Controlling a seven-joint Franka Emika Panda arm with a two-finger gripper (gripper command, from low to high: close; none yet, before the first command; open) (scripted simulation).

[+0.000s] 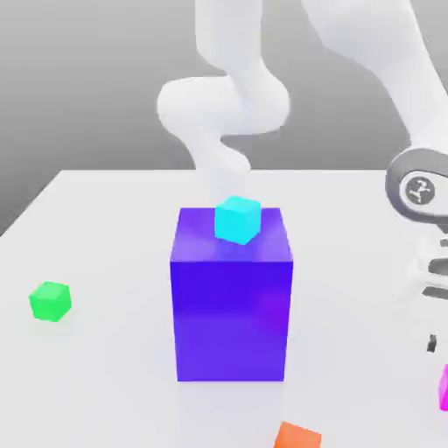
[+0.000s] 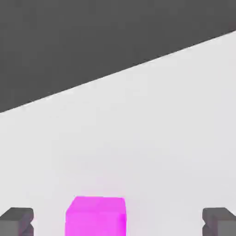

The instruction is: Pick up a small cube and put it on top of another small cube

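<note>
Right, from my station the hand view gives me the clearest read: the gripper (image 2: pixel 118 223) has its two dark fingertips (image 2: pixel 17 221) set as wide apart as they go, one on each side of the magenta-pink cube (image 2: pixel 96 215), and neither one touches it. Nothing is held. The cube sits on the white table (image 2: pixel 152 133) between the fingertips, nearer one of them than the other, with bare tabletop showing on both sides of it.

In the exterior view I can see the arm (image 1: pixel 411 175) coming down at the exterior view's right, its wrist low over the table, and a sliver of the magenta-pink cube (image 1: pixel 444 387) just at that edge of the frame, near the front.

The green cube (image 1: pixel 50 301) rests on the table well over at the exterior view's left, well apart from the pink one (the whole width of the scene lies between them). Between the two stands the tall purple block (image 1: pixel 231 306), with a small cyan cube (image 1: pixel 238 220) sitting on its top face, towards the back. A small orange cube (image 1: pixel 297 436) lies on the table in front of the purple block, partly cut by the frame's lower edge.
</note>
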